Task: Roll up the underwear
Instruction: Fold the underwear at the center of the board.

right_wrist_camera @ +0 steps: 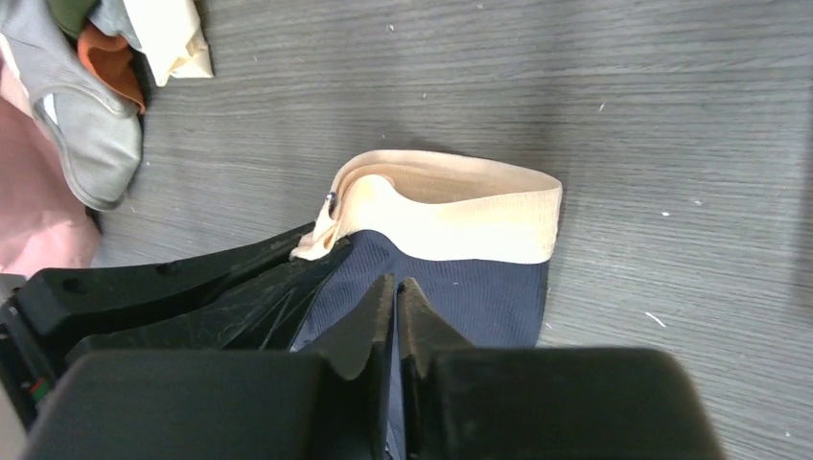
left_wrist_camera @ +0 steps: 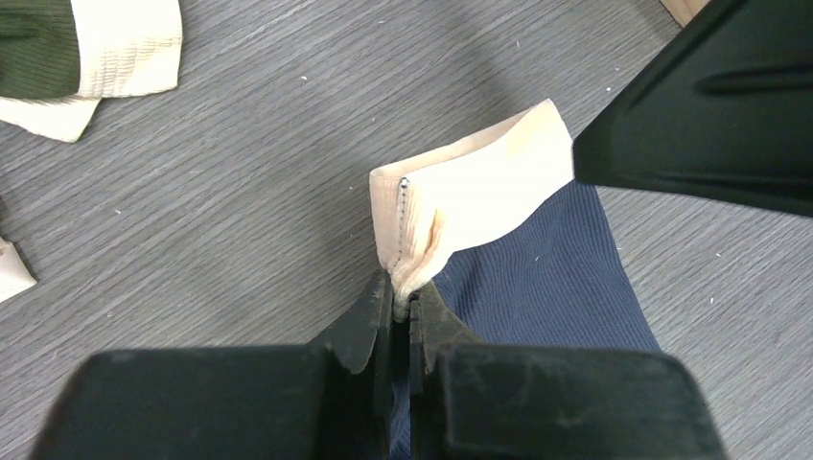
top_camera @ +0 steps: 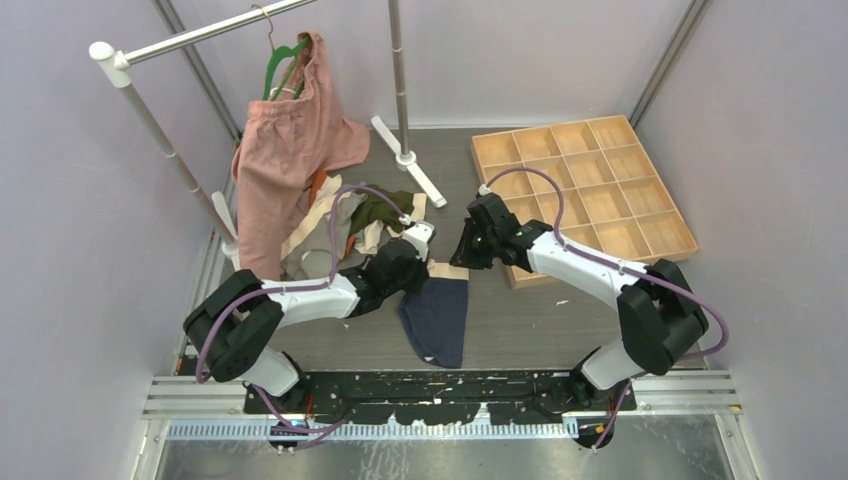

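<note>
The left claw (left_wrist_camera: pixel 403 302) is clamped on one corner of the cream waistband (left_wrist_camera: pixel 479 192) of the navy underwear (left_wrist_camera: pixel 556 278), and the band stands up from the grey table (top_camera: pixel 520 330) where the fingers pinch it. The right claw (right_wrist_camera: pixel 395 287) hangs over the other end of the same band with its jaws drawn almost together; only a thin slit shows between them, and whether any cloth is caught there cannot be told from its own camera.

In the top view the navy underwear (top_camera: pixel 440 320) lies flat on the table between the two arms, waistband at the far end and legs pointing toward the bases. Beside the left arm sits a heap of other underwear (top_camera: pixel 350 225) (olive, grey, orange and cream bits tangled together), just apart from the navy pair. Behind the heap a large pink garment (top_camera: pixel 285 160) hangs from a green hanger (top_camera: pixel 285 60) on a white rack (top_camera: pixel 200 35). A wooden tray (top_camera: pixel 550 128) with many compartments lies at the far right, behind the right arm
</note>
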Motion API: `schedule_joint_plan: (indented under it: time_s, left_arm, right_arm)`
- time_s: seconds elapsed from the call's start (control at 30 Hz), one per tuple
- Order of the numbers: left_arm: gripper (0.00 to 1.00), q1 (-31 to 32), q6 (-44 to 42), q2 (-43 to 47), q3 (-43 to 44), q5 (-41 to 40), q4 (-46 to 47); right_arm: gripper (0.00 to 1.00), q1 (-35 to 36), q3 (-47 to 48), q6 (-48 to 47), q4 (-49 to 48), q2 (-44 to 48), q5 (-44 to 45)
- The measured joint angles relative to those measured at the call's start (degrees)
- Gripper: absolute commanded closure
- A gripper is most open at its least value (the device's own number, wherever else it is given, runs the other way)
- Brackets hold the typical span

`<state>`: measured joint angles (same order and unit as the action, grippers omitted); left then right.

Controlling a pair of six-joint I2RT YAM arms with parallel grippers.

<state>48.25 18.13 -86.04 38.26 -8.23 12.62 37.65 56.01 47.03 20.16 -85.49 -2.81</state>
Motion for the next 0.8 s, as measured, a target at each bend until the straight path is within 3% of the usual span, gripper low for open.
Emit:
schedule_joint_plan:
  time_s: [0.17, 0.8]
  left_arm:
    - [0.99, 0.0, 0.9, 0.0, 0.0, 0.5, 0.0]
    - [0.99, 0.0, 2.6, -0.2, 1.1, 2.4, 0.0]
  right_arm:
    - [0.99, 0.0, 0.0, -0.4, -1.9, -3.5, -2.1]
    - [0.99, 0.0, 2.3, -2.1, -4.6, -14.3, -4.8]
